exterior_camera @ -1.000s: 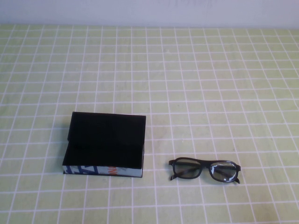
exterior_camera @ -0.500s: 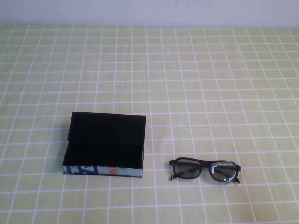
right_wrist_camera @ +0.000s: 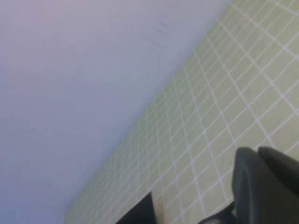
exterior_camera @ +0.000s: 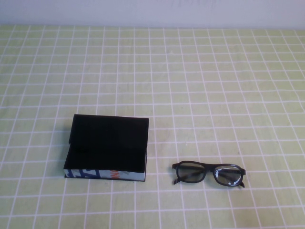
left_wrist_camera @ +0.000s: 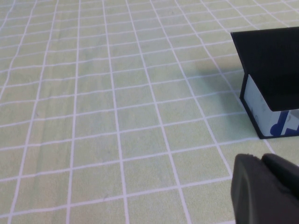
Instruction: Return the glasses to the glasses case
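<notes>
The glasses case [exterior_camera: 107,148] is a black box with its lid open, lying at the front left of the table; its printed front edge faces me. The black-framed glasses [exterior_camera: 208,173] lie on the cloth to the right of the case, apart from it. Neither arm shows in the high view. My left gripper [left_wrist_camera: 262,157] is shut and empty, low over the cloth beside the case's end [left_wrist_camera: 273,84]. My right gripper [right_wrist_camera: 258,150] is shut and empty; a corner of the case [right_wrist_camera: 138,212] shows beyond it.
A green cloth with a white grid [exterior_camera: 190,86] covers the whole table. A pale wall [exterior_camera: 152,12] runs along the far edge.
</notes>
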You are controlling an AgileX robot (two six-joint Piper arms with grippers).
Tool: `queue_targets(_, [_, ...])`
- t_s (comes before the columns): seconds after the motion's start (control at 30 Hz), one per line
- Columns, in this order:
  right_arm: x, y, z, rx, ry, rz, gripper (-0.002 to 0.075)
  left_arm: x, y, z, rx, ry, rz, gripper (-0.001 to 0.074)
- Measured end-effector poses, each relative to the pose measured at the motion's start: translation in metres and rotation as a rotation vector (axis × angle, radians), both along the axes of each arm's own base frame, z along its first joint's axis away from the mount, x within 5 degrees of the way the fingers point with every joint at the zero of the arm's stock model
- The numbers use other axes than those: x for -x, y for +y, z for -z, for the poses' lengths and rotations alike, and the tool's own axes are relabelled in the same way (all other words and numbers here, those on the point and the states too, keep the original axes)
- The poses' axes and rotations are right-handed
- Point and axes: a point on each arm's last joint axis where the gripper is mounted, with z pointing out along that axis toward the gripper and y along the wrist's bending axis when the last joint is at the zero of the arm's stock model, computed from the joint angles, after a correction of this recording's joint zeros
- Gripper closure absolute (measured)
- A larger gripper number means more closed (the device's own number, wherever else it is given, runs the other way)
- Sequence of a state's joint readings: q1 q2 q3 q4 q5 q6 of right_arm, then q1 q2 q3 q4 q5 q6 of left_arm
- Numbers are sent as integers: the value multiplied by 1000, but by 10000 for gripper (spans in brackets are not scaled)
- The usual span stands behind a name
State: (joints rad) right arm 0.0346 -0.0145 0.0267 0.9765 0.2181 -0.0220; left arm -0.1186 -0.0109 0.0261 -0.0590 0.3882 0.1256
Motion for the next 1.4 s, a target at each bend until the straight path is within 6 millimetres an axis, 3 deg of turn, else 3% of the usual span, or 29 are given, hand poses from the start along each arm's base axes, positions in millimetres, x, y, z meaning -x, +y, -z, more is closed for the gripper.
queue_targets(0.17, [6, 11, -26, 25, -1, -124, 737, 0, 0, 0, 0, 2, 0, 737])
queue_targets(0.37, [-4, 24, -67, 301, 208, -341, 737, 0, 0, 0, 0, 2, 0, 737])
queue_targets(0.6, [-44, 25, -94, 662, 560, -650, 737, 0, 0, 0, 0, 2, 0, 737])
queue_targets(0.87, [-93, 37, -98, 813, 637, -917, 737, 0, 0, 0, 0, 2, 0, 737])
queue_targets(0.97, [-109, 52, -100, 905, 602, -1035, 737, 0, 0, 0, 0, 2, 0, 737])
queue_targets(1.1, [-128, 86, -102, 1114, 509, -1238, 737, 0, 0, 0, 0, 2, 0, 737])
queue_targets(1.3, [-158, 140, -91, 1352, 329, -1485, 737, 0, 0, 0, 0, 2, 0, 737])
queue_targets(1.4, [-175, 156, -81, 1420, 293, -1552, 736, 0, 0, 0, 0, 2, 0, 737])
